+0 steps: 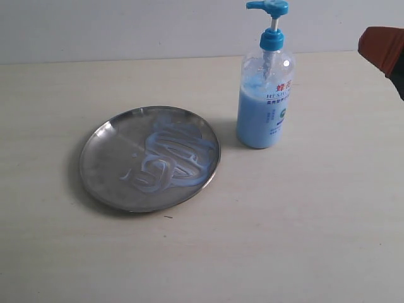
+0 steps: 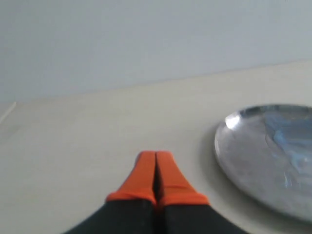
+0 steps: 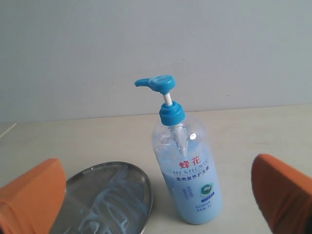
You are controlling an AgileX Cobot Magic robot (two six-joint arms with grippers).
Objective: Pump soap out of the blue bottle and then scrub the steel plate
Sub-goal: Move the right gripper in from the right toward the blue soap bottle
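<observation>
Both empty: left pincer (image 2: pixel 155 156) closed near steel plate (image 2: pixel 253 156), right pincer (image 3: pixel 157 161) spread facing blue bottle (image 3: pixel 191 187).

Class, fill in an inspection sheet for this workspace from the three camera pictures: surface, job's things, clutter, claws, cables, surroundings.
Surface: pale beige tabletop, flat.
Job's things: round shiny steel plate lying flat, smeared with swirled streaks of pale blue soap. The tall clear plastic pump bottle of light-blue liquid with a blue pump head stands upright beside the plate, not touching it.
Clutter: nothing seen.
Claws: orange-tipped left claw is shut, empty, and beside the plate. Orange-tipped right claw is open wide, faces the bottle and touches nothing.
Cables: nothing seen.
Surroundings: plain pale wall behind the table.
</observation>
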